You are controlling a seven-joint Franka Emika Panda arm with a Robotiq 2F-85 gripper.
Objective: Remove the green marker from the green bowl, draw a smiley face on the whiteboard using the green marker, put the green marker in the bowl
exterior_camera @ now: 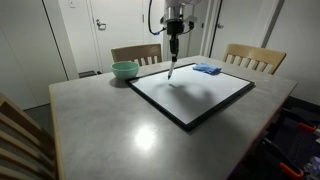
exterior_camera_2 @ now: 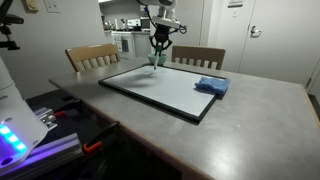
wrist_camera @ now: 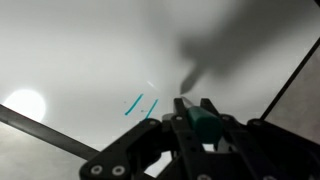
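Observation:
My gripper (exterior_camera: 173, 53) is shut on the green marker (wrist_camera: 203, 122), held upright with its tip on or just above the whiteboard (exterior_camera: 215, 100). In the wrist view two short green strokes (wrist_camera: 140, 104) show on the white surface beside the marker tip. In an exterior view the gripper (exterior_camera_2: 158, 48) hangs over the far part of the whiteboard (exterior_camera_2: 160, 88). The pale green bowl (exterior_camera: 125, 70) stands on the table beside the board's far corner, apart from the gripper; it is visible just behind the gripper in the second exterior view.
A crumpled blue cloth (exterior_camera: 207, 69) lies at the board's edge, also in an exterior view (exterior_camera_2: 211, 86). Wooden chairs (exterior_camera: 136, 53) (exterior_camera: 254, 58) stand at the far side of the grey table (exterior_camera: 110, 125). A chair back (exterior_camera: 20, 135) is at the near corner.

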